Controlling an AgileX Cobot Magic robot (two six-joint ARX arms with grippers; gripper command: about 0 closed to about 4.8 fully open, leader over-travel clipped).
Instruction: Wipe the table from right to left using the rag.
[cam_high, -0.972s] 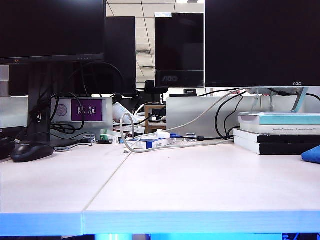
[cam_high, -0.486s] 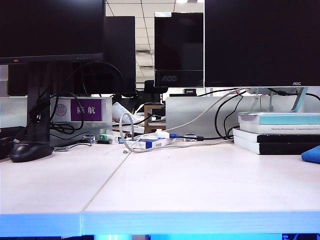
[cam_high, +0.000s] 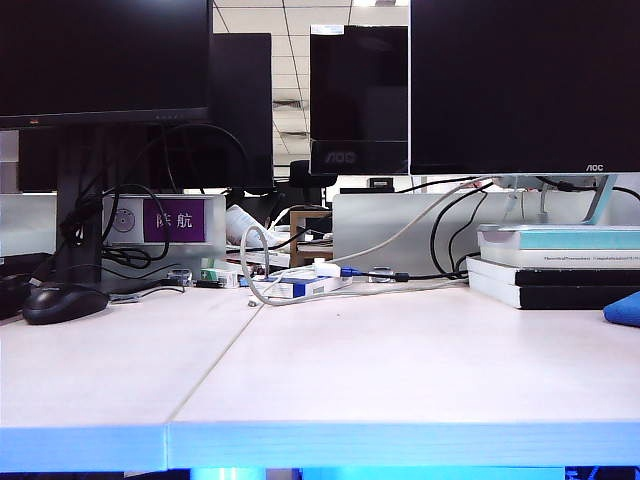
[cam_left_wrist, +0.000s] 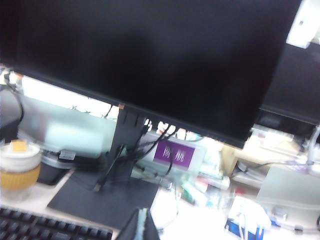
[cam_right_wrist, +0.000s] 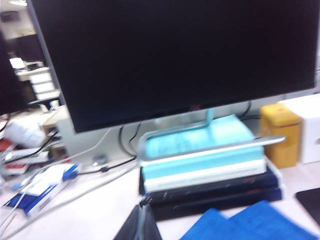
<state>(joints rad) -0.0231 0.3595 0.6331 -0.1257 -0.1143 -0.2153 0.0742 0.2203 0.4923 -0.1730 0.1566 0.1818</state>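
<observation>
The white table (cam_high: 400, 370) fills the exterior view, with a thin seam between its two panels. The bright blue rag (cam_high: 624, 308) lies at that view's far right edge, in front of the stacked books. In the right wrist view the rag (cam_right_wrist: 250, 224) lies flat on the table beside my right gripper (cam_right_wrist: 143, 220), whose dark fingers are pressed together and hold nothing. My left gripper (cam_left_wrist: 142, 224) is shut and empty too, above the table near a keyboard. Neither gripper shows in the exterior view.
A black mouse (cam_high: 62, 302) sits at the left. Monitors, cables and a purple-labelled box (cam_high: 165, 222) line the back. Stacked books (cam_high: 555, 262) stand at the right under a monitor foot. A keyboard (cam_left_wrist: 50, 230), cup (cam_left_wrist: 19, 169) and yellow box (cam_right_wrist: 281, 134) appear in the wrist views.
Nothing on the table has moved in the exterior view; the rag and mouse stay in place.
</observation>
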